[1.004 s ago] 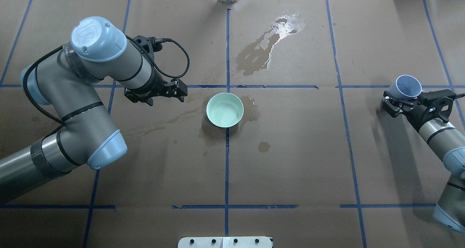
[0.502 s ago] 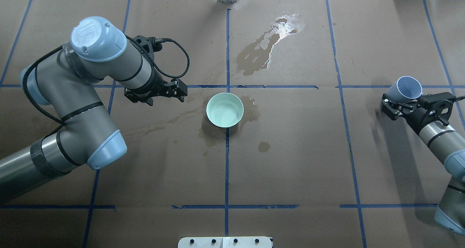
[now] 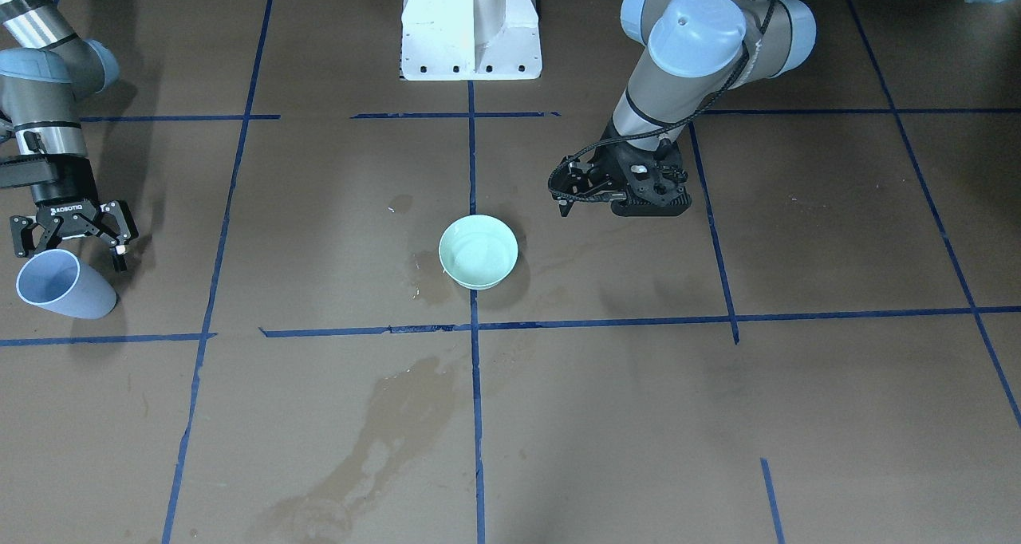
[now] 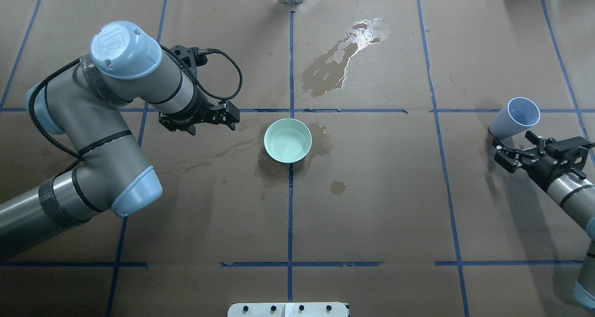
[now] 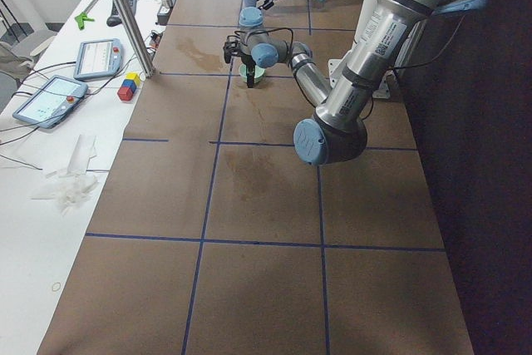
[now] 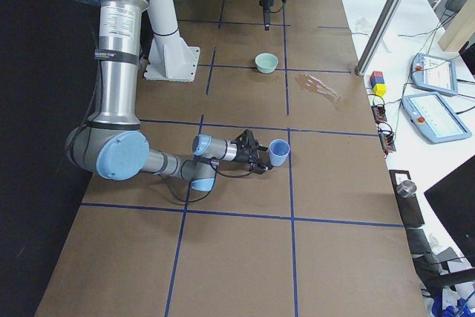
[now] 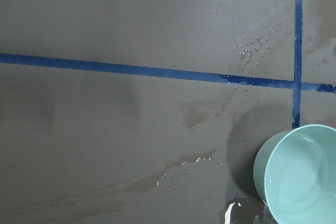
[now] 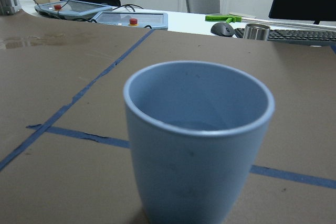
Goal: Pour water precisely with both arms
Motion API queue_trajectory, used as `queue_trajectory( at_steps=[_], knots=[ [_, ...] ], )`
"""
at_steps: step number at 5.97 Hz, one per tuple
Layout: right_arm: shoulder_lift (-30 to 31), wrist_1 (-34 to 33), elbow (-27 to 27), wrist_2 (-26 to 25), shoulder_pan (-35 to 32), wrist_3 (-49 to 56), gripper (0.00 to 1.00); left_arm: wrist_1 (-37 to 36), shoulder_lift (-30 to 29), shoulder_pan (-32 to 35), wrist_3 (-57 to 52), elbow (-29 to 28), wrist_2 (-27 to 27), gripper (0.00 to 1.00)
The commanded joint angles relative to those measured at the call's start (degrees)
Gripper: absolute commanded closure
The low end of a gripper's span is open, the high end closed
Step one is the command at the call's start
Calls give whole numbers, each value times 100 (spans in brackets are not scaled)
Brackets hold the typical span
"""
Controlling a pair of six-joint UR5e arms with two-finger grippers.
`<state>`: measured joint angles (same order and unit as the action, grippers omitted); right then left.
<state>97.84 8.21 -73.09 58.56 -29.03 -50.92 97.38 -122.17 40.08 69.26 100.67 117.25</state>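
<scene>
A pale blue cup (image 4: 515, 117) stands on the brown paper at the table's right; it also shows in the front view (image 3: 60, 289) and fills the right wrist view (image 8: 199, 145), with a faint water level inside. My right gripper (image 4: 513, 148) is open, just behind the cup and apart from it; the front view (image 3: 70, 249) shows it too. A mint green bowl (image 4: 287, 140) sits at the centre with a faint glint of water in it. My left gripper (image 4: 230, 117) hangs left of the bowl, is open and holds nothing. The left wrist view shows the bowl (image 7: 299, 177), no fingers.
Dark wet stains lie around the bowl and toward the far edge (image 4: 332, 68), with a glinting puddle (image 4: 365, 33). Blue tape lines (image 4: 290, 205) grid the paper. The white pedestal (image 3: 471, 25) stands at the robot's side. Tablets and coloured blocks (image 6: 378, 83) lie beyond the far edge.
My right gripper has opened, let go of the blue cup and drawn back toward the robot; the cup stays standing. The left arm and the bowl have not moved.
</scene>
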Motion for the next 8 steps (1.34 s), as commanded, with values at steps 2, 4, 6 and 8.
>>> queue_trajectory(
  at_steps=[2,4,6,8],
  knots=[
    [690,1197,-4,541,47,-233,0,0,0,0,0,5,-1,0],
    [1096,1360,-214,1154,-119,-226,0,0,-9,-9,209,-3,-9,0],
    [957,702,-206,3038,-1764,-147,0,0,-26,-35,290,-3,-18,0],
    [537,-217,-215,4647,-3224,228,0,-9,-52,-88,395,-3,-44,0]
  ],
)
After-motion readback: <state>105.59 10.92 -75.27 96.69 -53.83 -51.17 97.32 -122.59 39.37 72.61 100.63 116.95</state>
